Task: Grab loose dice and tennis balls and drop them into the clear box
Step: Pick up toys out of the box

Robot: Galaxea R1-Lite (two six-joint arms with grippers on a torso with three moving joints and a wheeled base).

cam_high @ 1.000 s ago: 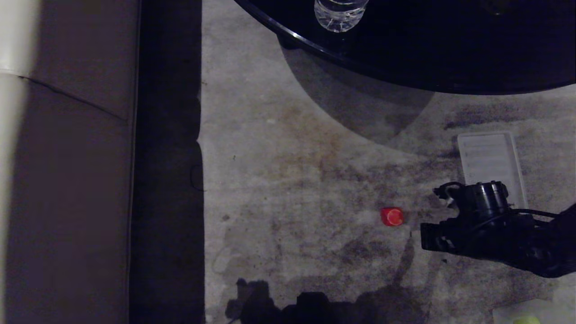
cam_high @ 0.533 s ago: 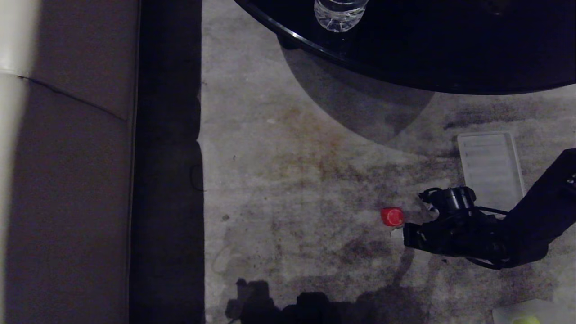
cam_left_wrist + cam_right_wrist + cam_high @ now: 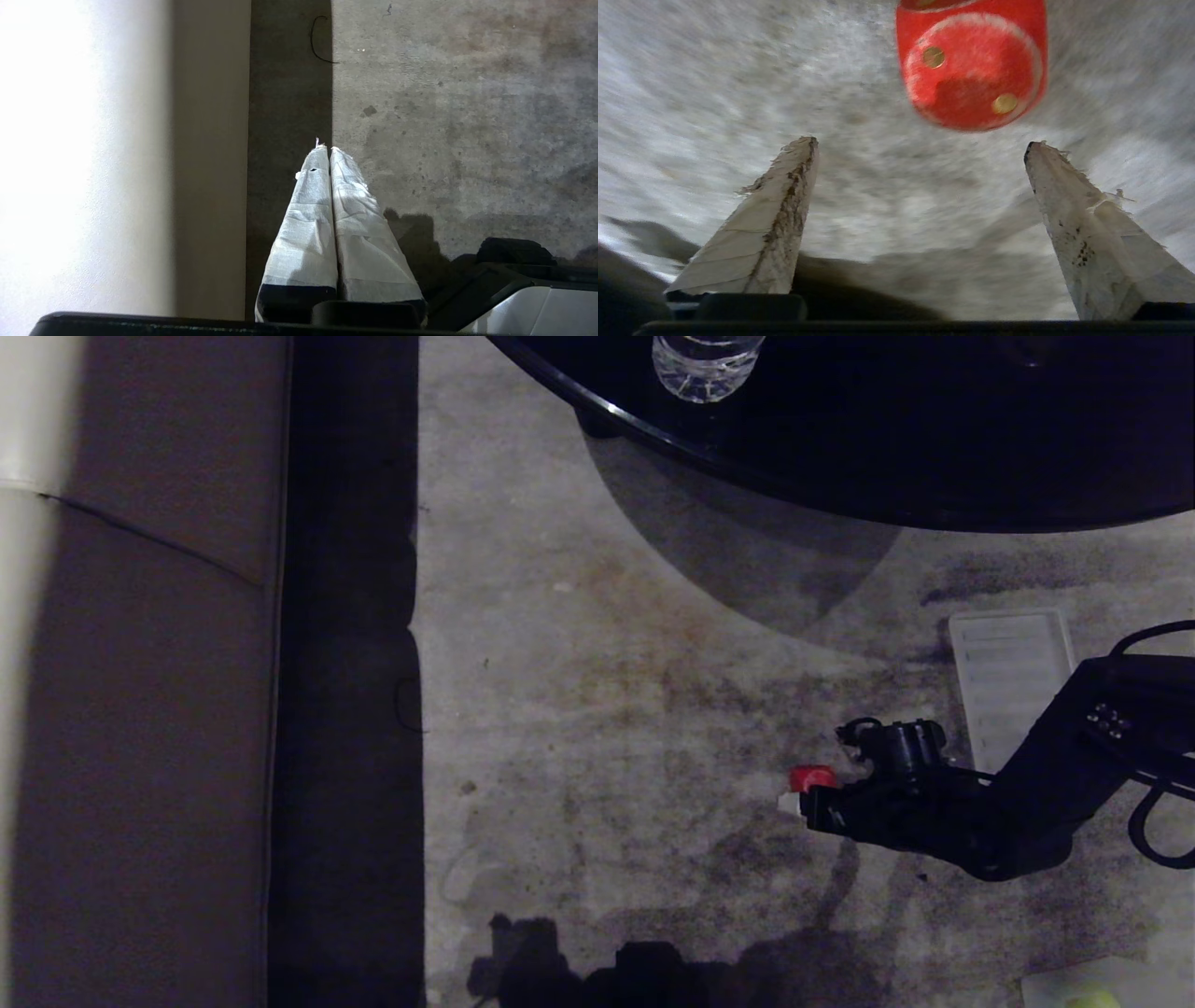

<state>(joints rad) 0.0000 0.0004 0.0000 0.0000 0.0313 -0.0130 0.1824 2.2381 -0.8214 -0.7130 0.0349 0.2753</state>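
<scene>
Reaching in from the right, the right gripper (image 3: pixel 792 800) is nearing the red die (image 3: pixel 810 777) on the floor — jaws spread wide, holding nothing. Next: straddle the die, then squeeze — it sits off-centre in the wrist view.

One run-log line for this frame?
right gripper: jaws open, nearing red die on floor | held: nothing | left gripper: shut, parked

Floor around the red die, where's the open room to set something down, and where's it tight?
The widest bare stretch of floor runs from the sofa's dark base to the red die, below the black table. It is crowded to the right: the open right pincer meets the die, with the ribbed lid just behind.
</scene>
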